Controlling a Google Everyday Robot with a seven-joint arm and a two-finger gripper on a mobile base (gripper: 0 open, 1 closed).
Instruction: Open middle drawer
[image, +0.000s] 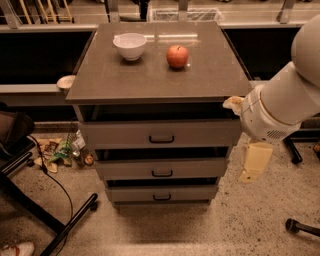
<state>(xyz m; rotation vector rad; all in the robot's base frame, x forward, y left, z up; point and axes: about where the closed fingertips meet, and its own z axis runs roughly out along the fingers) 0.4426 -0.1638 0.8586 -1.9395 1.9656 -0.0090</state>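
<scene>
The grey cabinet (157, 75) has three flat-fronted drawers stacked under its top. The middle drawer (125, 169) sits between the top drawer (115, 134) and the bottom drawer (130, 194). Its small black bar handle (162, 173) is at the centre of its front. All three fronts stand about flush, with dark gaps between them. My white arm (282, 97) comes in from the right edge. My gripper (254, 164) hangs pale beige below it, to the right of the cabinet at middle-drawer height and apart from the handle.
A white bowl (130, 45) and a red apple (177, 56) stand on the cabinet top. A black chair base (47, 217) and litter (62, 150) lie on the floor at the left. A small dish (65, 82) sits on the left ledge. A black caster (292, 226) is at the lower right.
</scene>
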